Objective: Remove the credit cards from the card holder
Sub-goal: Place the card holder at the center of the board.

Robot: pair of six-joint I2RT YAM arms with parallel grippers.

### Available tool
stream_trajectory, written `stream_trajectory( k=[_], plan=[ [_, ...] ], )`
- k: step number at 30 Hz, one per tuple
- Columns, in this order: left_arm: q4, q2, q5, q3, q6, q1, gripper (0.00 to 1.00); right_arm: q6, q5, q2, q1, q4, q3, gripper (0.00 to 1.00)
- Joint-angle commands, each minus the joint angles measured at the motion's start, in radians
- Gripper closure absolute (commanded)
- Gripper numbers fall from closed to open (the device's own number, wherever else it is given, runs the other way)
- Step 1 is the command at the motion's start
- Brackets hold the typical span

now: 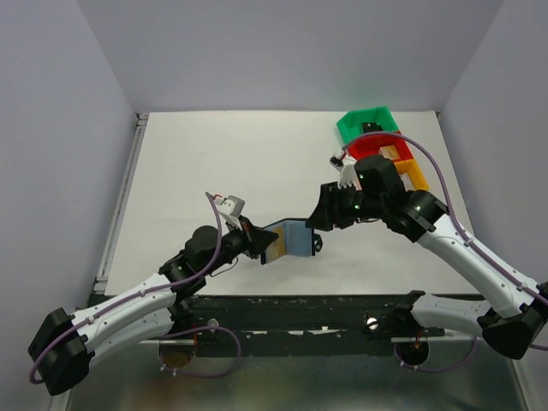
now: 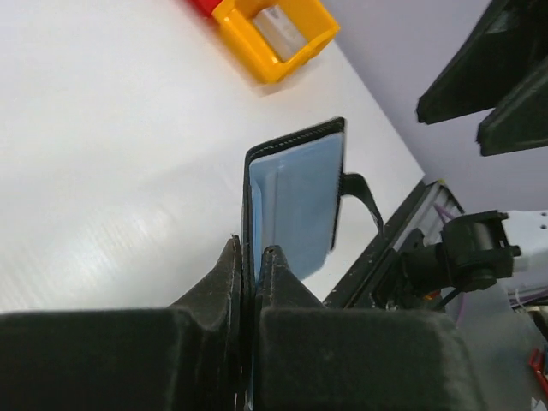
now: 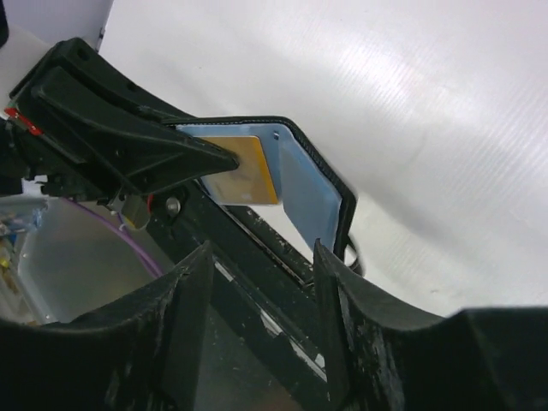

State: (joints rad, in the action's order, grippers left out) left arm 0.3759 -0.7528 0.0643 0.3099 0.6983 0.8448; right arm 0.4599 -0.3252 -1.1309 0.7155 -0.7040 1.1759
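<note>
The card holder hangs open above the table's near edge, its blue-grey pockets facing up. My left gripper is shut on its left flap, holding it off the table. A gold-orange credit card shows in the pocket beside the left fingertips; any other credit cards are hidden. My right gripper is open, with nothing between its fingers. It sits just off the holder's right edge. The holder's strap tab dangles from that side.
Green, red and orange bins stand at the back right, partly behind the right arm. The table's front rail runs below the holder. A metal strip edges the table on the left.
</note>
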Motion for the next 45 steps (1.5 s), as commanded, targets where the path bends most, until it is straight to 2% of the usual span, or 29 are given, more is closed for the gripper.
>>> stream_trajectory(
  k=[1, 5, 9, 12, 16, 22, 32, 36, 40, 45],
  plan=[
    [-0.210, -0.034, -0.090, 0.107, -0.031, -0.032, 1.00, -0.041, 0.115, 0.023, -0.022, -0.063, 0.016, 0.41],
    [-0.250, -0.146, -0.035, 0.167, -0.036, -0.094, 1.00, -0.082, 0.213, 0.046, -0.022, -0.059, 0.004, 0.40],
    [-0.215, -0.340, 0.107, 0.241, -0.045, -0.165, 1.00, -0.081, 0.195, 0.071, -0.022, 0.088, -0.125, 0.42],
    [-0.152, -0.440, 0.172, 0.261, -0.037, -0.205, 1.00, -0.061, 0.146, 0.085, -0.022, 0.227, -0.237, 0.47],
    [-0.033, -0.522, 0.253, 0.242, -0.022, -0.257, 1.00, -0.053, 0.109, 0.042, -0.022, 0.251, -0.266, 0.59],
    [0.087, -0.655, 0.387, 0.245, 0.016, -0.323, 1.00, -0.037, 0.091, -0.023, -0.022, 0.379, -0.320, 0.67],
    [0.129, -0.809, 0.422, 0.297, 0.052, -0.363, 1.00, -0.035, 0.058, -0.130, -0.022, 0.440, -0.329, 0.68],
    [0.074, -0.844, 0.427, 0.337, 0.032, -0.369, 0.92, -0.043, 0.069, -0.122, -0.022, 0.439, -0.337, 0.66],
    [0.029, -0.869, 0.428, 0.362, 0.015, -0.374, 0.80, -0.050, 0.072, -0.119, -0.022, 0.431, -0.346, 0.62],
    [-0.023, -0.866, 0.408, 0.373, -0.013, -0.375, 0.57, -0.052, 0.071, -0.121, -0.021, 0.426, -0.351, 0.58]
  ],
)
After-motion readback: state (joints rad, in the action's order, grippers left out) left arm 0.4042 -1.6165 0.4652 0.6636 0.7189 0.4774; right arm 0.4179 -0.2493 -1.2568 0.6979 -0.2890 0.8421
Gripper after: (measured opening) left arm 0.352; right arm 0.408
